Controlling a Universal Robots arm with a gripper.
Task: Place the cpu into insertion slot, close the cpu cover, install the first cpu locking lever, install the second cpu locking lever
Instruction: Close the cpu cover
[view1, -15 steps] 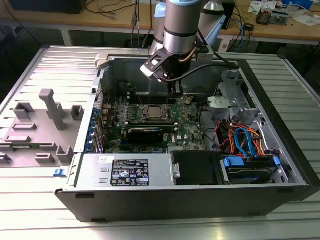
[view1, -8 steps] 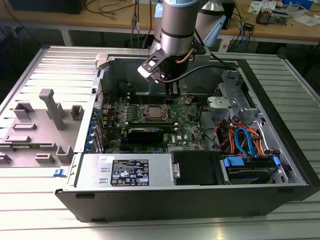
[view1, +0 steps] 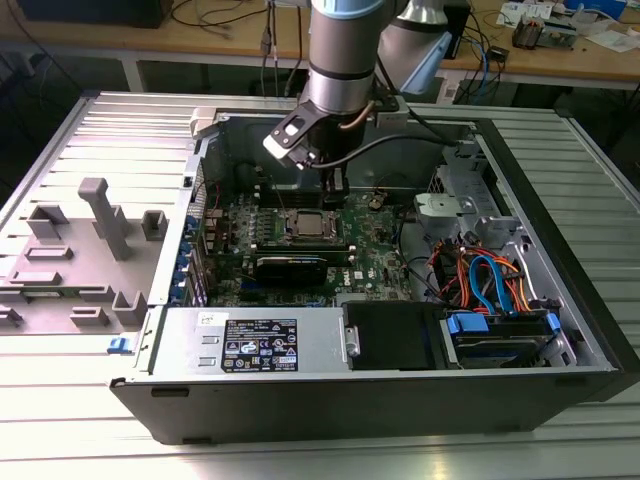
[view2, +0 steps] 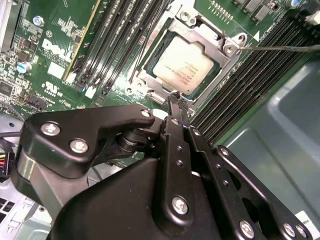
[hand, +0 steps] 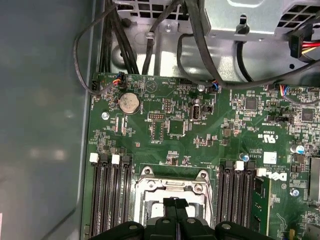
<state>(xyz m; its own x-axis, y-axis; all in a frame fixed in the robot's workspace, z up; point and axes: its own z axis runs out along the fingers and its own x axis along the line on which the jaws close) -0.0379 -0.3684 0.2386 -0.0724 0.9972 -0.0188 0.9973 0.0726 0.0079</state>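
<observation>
The cpu (view2: 184, 66), a square chip with a dull silver top, lies in the insertion slot (view2: 150, 85) on the green motherboard. It also shows in the exterior view as the cpu (view1: 308, 226). The cpu cover (view2: 223, 44), a silver frame, lies flat around the chip. From one socket corner a thin metal lever (view2: 280, 48) sticks out over the memory slots. My gripper (view2: 175, 100) hangs just above the socket's edge with its black fingers pressed together and nothing between them. In the first wrist view the gripper (hand: 175, 203) hides part of the socket window.
Long black memory slots (hand: 110, 200) flank the socket on both sides. A black card (view1: 290, 268), a power supply box (view1: 250, 345) and orange and blue cables (view1: 490, 280) fill the case. The case walls (view1: 560, 200) enclose the board. Grey fixtures (view1: 90, 240) stand at the exterior view's left.
</observation>
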